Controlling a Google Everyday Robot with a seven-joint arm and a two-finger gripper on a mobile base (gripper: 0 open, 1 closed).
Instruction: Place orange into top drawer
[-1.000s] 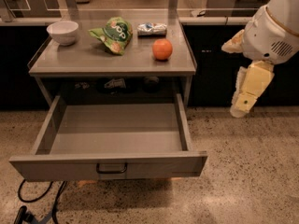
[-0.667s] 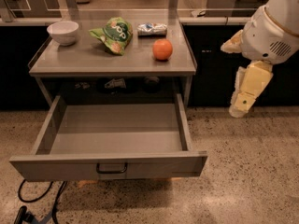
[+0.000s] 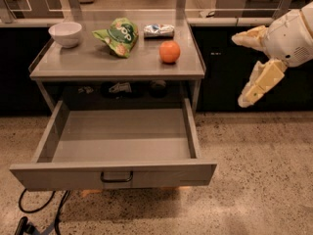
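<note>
Plainly, the orange sits on the surface near its right front corner, not yet taken. A small packet lies just behind it, a green bag lies near on its left, and a white bowl stands well apart at the far left. Below, the drawer is pulled well out and holds nothing, so the way in is ready. The pincer hangs off to the right of the surface, well apart from the orange, its two pale fingers spread wide and grasping nothing. The step in hand, I judge, is the reach for the fruit, and most of the risk lies there. The orange is round and smooth, so a finger that touches one side first could send it rolling, and the right edge is close. A shallow or off-centre pinch could squeeze it out of the grip. Coming in low from the side, the fingers might strike the rim of the surface. The packet is near enough to be nudged or caught along with the fruit. Later, letting go from too high could make the orange bounce or roll about in the drawer.
</note>
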